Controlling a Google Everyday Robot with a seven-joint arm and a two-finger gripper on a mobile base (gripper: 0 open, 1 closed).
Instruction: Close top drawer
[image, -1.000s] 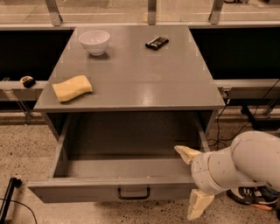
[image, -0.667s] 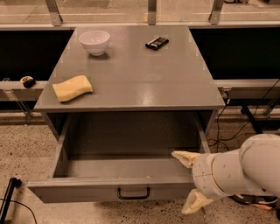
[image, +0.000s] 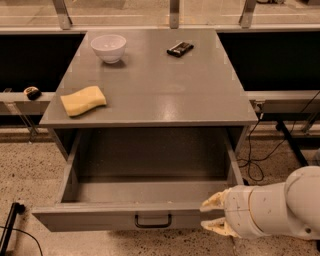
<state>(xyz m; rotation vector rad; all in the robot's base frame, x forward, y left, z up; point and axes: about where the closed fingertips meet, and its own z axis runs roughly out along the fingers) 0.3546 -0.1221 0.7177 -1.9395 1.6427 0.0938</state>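
The top drawer (image: 100, 218) of the grey cabinet is pulled far out toward me, and its deep box is empty. A small dark loop handle (image: 152, 220) sits at the centre of its flat front. My gripper (image: 211, 214) is at the lower right, on a thick white arm (image: 280, 210). Its two cream fingers (image: 214, 200) are spread apart and point left at the right end of the drawer front. They hold nothing. I cannot tell whether they touch the front.
On the cabinet top (image: 160, 90) are a white bowl (image: 108, 47), a yellow sponge (image: 83, 100) and a small dark object (image: 180, 49). Cables (image: 255, 162) lie on the speckled floor to the right. A black pole (image: 7, 231) stands at the lower left.
My gripper has moved a little, nearer the right end of the drawer front, and its fingers stand closer together. The drawer has not moved.
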